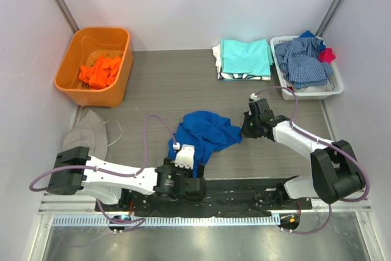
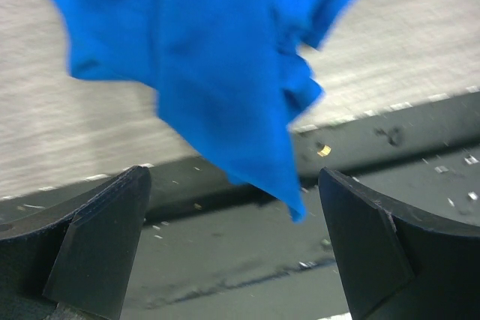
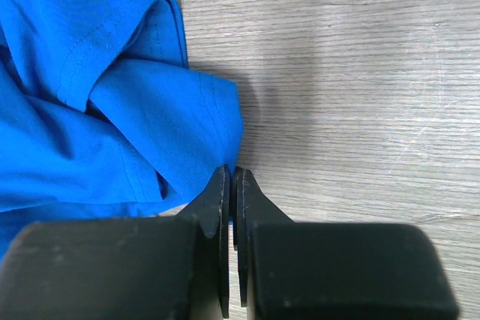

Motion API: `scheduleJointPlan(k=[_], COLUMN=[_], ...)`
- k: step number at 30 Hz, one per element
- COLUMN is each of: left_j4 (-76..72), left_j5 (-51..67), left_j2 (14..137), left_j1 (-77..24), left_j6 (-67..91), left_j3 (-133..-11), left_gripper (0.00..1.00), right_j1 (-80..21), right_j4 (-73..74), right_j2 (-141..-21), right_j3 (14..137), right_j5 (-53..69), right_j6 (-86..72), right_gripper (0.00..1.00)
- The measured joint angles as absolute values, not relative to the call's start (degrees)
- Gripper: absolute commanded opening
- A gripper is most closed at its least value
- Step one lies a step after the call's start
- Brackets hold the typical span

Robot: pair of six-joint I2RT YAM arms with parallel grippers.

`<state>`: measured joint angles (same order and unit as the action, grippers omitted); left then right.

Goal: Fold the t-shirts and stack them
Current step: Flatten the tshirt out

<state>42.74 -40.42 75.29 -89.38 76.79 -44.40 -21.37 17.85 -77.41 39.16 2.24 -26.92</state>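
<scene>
Right hand (image 3: 232, 177), closed tight, sits at the edge of the crumpled royal-blue t-shirt (image 1: 204, 131); left hand (image 2: 234, 207) gapes wide.

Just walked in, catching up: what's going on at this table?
A two-armed robot is dealing with a crumpled royal blue cotton t-shirt in the middle of the table. The left gripper is open at its near edge, holding nothing. The right gripper is shut on its right edge, with cloth pinched in its fingertips. A folded pile topped by an aqua t-shirt sits at the far edge, just right of centre.
</scene>
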Motion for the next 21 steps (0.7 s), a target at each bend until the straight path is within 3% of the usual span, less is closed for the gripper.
scheduleJointPlan(k=[13,21], left_j4=[41.8,42.2], left_j5=[-40.5,-40.5], left_j2=[83.0,85.8], left_j1=[-93.8,-94.0], left_j6=[79.5,80.9], left_j3=[-49.8,-50.5], left_gripper=[1.00,0.90], right_j1=[-21.4,-21.4], right_j4=[17.8,17.9], right_j2=[-77.4,-77.4], right_j3=[39.0,38.9], right_j5=[2.3,2.3], right_j6=[-26.9,-26.9], right_gripper=[0.01,0.01])
